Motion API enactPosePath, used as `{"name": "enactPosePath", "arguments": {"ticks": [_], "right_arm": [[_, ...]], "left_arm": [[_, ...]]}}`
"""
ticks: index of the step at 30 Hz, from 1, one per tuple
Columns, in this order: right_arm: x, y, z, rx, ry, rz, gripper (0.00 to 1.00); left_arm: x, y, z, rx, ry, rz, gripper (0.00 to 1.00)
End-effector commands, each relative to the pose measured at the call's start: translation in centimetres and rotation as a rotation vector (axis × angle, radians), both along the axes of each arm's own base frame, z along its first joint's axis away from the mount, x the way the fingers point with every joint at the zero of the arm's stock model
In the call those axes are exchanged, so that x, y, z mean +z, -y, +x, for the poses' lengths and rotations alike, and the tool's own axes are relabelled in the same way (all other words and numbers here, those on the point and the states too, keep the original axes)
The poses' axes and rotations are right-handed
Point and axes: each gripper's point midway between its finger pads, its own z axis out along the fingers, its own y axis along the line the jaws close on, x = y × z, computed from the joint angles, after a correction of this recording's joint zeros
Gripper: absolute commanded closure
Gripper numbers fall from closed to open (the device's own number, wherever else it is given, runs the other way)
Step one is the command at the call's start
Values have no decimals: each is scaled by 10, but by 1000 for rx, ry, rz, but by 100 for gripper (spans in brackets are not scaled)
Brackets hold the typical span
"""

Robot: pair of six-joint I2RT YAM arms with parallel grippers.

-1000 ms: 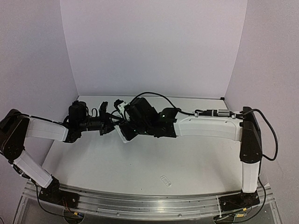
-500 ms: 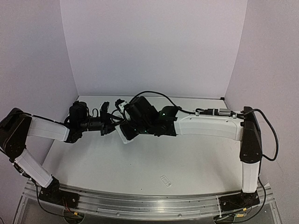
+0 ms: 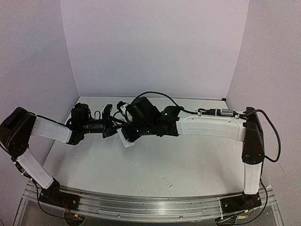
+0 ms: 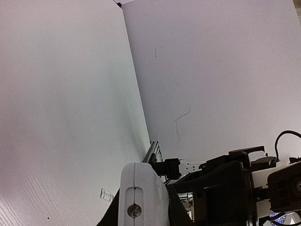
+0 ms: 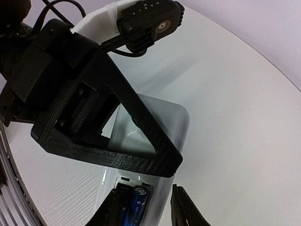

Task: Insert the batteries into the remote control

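The remote control is clamped by the left fingers; the right fingers are spread around its seated batteries.

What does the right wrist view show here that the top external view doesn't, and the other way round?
Only the right wrist view: blue batteries lying in the open compartment of the remote control. Only the top external view: the small clear cover piece lying on the table, near its front edge. Both: the white remote control gripped by the left hand.
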Motion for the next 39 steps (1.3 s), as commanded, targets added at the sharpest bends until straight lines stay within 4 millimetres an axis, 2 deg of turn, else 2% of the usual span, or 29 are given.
{"name": "enactPosePath", "arguments": {"ticks": [1,12,19,26,39], "right_arm": [[-43,-5,-59,178,-170,-75,65],[-26,-11,-54,173,-127,-19,63],[-9,-17,-55,187,-115,39,57],[0,-17,-56,191,-102,68,53],[35,-20,-64,244,-72,177,52]], "left_arm": [[94,10,5,-15,295,-184,100],[91,12,6,-31,296,-182,100],[82,14,10,-33,270,-172,100],[77,15,12,-29,262,-166,100],[66,17,17,-22,240,-151,100]]}}
